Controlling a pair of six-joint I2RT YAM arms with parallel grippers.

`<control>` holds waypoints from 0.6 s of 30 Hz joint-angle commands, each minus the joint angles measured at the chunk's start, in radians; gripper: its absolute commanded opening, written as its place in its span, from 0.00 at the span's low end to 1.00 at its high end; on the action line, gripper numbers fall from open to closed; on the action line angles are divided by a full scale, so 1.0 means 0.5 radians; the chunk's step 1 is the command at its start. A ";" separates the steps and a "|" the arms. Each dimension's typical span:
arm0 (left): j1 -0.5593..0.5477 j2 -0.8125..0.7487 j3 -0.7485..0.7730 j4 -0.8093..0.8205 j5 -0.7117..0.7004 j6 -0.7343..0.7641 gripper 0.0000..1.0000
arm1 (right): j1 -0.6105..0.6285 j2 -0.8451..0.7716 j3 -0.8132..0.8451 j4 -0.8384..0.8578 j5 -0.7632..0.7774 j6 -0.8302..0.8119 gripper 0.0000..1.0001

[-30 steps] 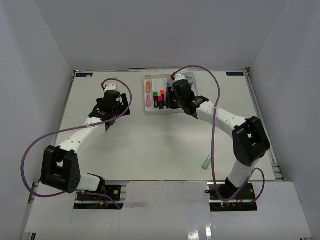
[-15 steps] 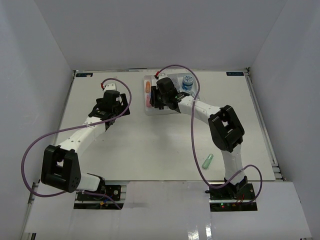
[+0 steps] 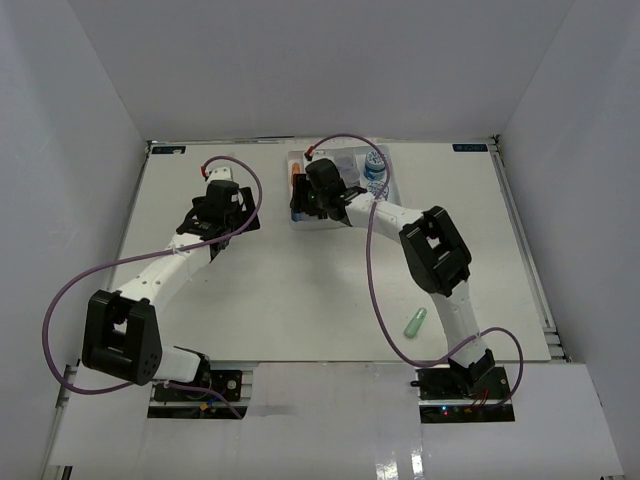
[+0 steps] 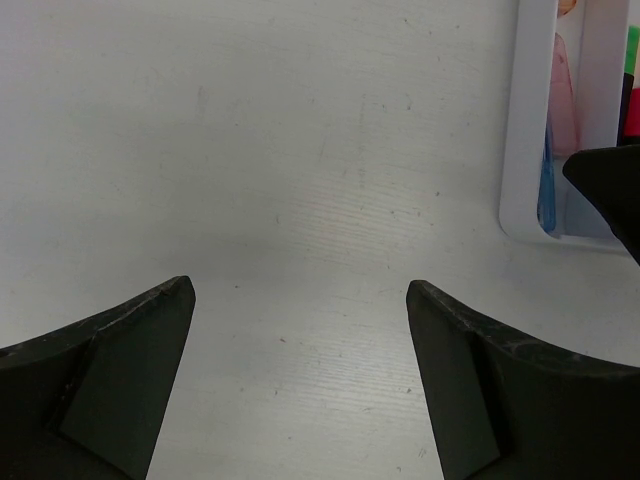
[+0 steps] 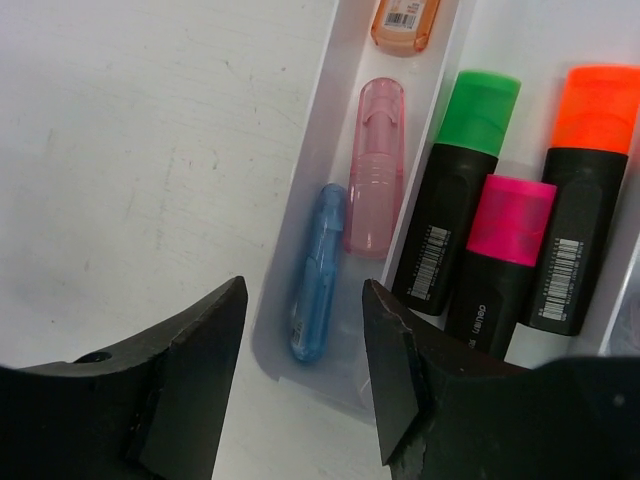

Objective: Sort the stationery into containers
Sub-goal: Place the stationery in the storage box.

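Bright, even light; soft shadows.

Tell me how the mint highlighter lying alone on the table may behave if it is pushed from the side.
The mint highlighter lies flat on the table, and its body looks rounded, so a side push would probably make it roll rather than slide. It is small and seems to be hard plastic, so it is likely light and stiff.

The right gripper hung, jaws apart, over the leftmost compartment of the tray. There the blue highlighter and pink highlighter blocked the lane toward 12 o'clock. Bare table lay open at 9 o'clock. The mint highlighter seemingly had room all round.
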 commanded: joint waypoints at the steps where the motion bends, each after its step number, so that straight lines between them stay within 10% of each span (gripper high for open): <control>1: 0.013 -0.015 0.078 -0.008 0.007 -0.011 0.98 | 0.013 -0.082 0.038 0.096 0.100 0.018 0.57; 18: 0.029 -0.089 0.078 -0.020 0.047 -0.023 0.98 | -0.002 -1.740 -1.566 -0.572 0.830 0.377 0.77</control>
